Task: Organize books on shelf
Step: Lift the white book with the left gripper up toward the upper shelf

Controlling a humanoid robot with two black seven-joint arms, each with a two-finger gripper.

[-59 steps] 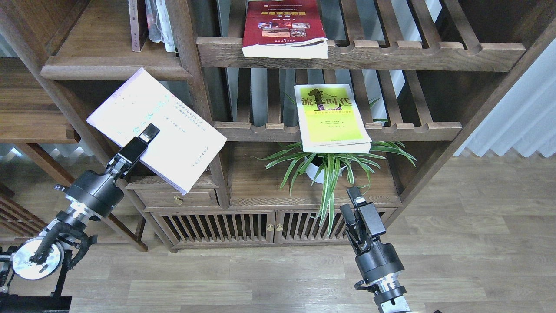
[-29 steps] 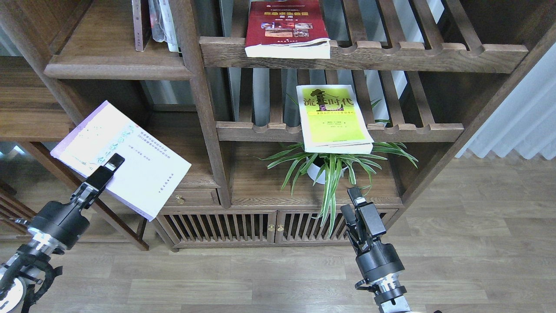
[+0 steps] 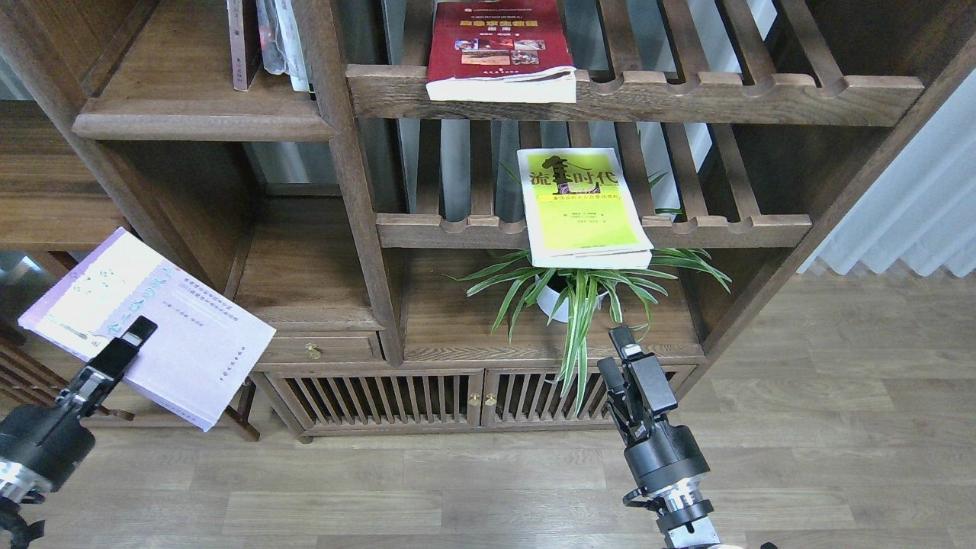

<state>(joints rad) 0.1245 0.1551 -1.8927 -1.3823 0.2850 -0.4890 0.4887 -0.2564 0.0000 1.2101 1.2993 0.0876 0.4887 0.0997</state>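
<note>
My left gripper (image 3: pixel 136 337) is shut on the white-lavender book (image 3: pixel 191 351) and holds it tilted at the lower left, well below the solid dark-brown shelf (image 3: pixel 202 126). The dark red book (image 3: pixel 499 38) lies flat on the upper slatted rack. The yellow-green book (image 3: pixel 583 206) lies on the lower slatted rack and overhangs its front rail. My right gripper (image 3: pixel 619 364) is open and empty, in front of the cabinet, below the yellow-green book.
A few upright books (image 3: pixel 244 38) stand at the right end of the solid shelf. A potted spider plant (image 3: pixel 579 297) sits under the lower rack. A low cabinet with slatted doors (image 3: pixel 396 396) and a drawer (image 3: pixel 320 347) stands below. A curtain (image 3: pixel 915 213) hangs at right.
My left gripper has carried the white-lavender book down and to the left, away from the solid shelf. The right arm and the other two books have not moved.
</note>
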